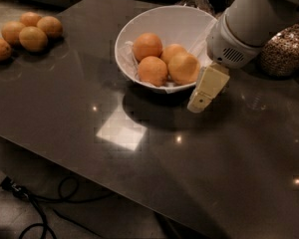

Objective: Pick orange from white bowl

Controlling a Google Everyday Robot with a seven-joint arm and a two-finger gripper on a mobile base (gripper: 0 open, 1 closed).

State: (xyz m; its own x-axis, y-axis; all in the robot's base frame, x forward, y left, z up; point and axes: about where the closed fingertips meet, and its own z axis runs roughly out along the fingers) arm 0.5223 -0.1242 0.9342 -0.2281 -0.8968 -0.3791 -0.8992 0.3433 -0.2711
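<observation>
The arm, cut off at the top edge, hides the rim of the white bowl just above the jaws and part of the jar right of them.

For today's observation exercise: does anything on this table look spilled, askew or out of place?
Nothing spilled. The white bowl sits upright with its oranges; the gripper hangs outside its rim. Only loose fruit lies far left.
</observation>
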